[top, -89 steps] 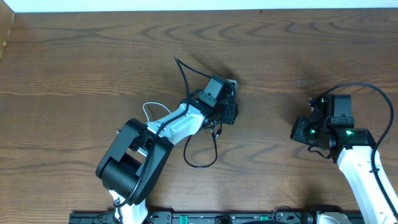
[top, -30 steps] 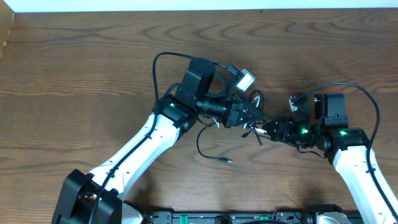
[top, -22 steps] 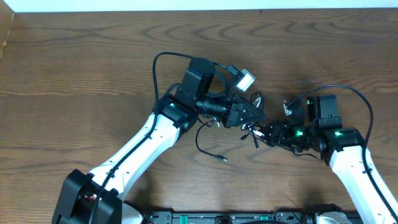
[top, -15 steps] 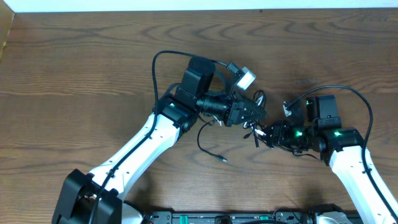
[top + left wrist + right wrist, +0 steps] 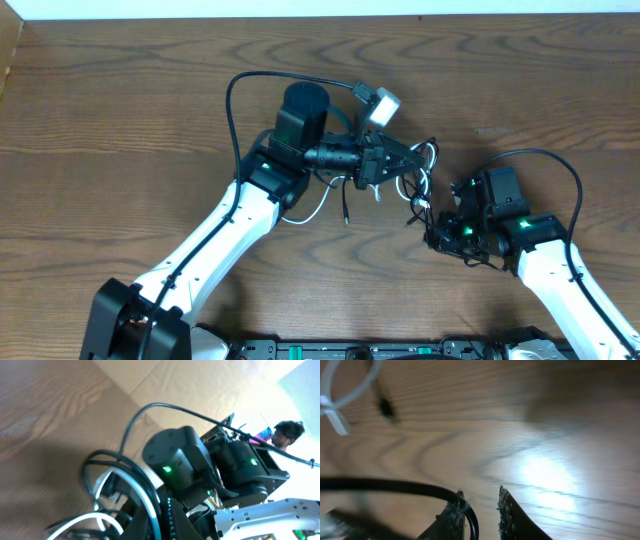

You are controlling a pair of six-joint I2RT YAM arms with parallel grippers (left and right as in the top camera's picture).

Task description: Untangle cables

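My left gripper (image 5: 398, 162) is held above the table, shut on a tangle of the cables. The white cable (image 5: 424, 160) loops at its tips and trails back under the arm. The black cable (image 5: 413, 205) runs down to my right gripper (image 5: 433, 233). In the left wrist view, white (image 5: 100, 520) and black (image 5: 117, 457) loops bunch at the jaws (image 5: 165, 512). In the right wrist view, the fingers (image 5: 480, 510) stand slightly apart. The black cable (image 5: 395, 485) curves over the left fingertip and down into the gap. The white cable (image 5: 347, 397) shows at top left.
The wooden table (image 5: 120, 120) ends at a white wall along the back. A thick black robot wire (image 5: 232, 95) arches over the left arm. The right arm's body (image 5: 185, 460) fills the left wrist view close ahead. A person (image 5: 286, 430) is in the far background.
The left arm has drawn up with the cable bundle. The right gripper has moved toward the lower left, and the black cable now stretches between them.
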